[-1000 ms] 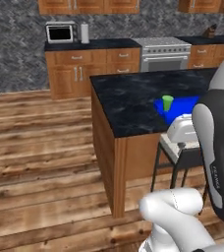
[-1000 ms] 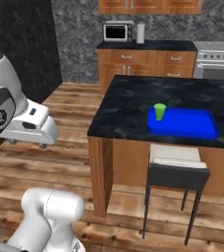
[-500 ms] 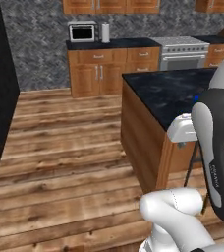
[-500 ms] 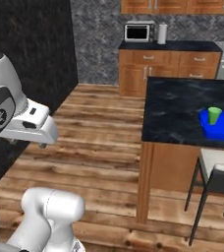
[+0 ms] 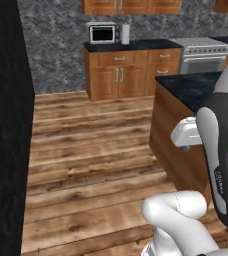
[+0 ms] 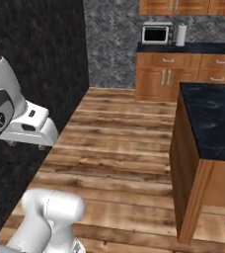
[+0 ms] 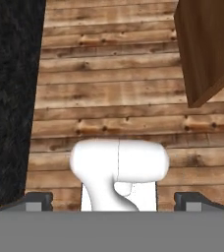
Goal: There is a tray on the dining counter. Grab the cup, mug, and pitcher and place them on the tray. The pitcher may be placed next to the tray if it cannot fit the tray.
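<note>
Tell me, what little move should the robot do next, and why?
Probably keep driving and turning to look for the mug and pitcher. The open claw is empty, pointing at the wooden floor, and the bare end of the dining counter holds neither vessel.

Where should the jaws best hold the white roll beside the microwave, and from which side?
Probably around its middle, from the front: the white roll stands upright, the microwave close beside it, a wall behind.

dining counter cut off at right frame edge; far end hidden; microwave small, details unclear
</note>
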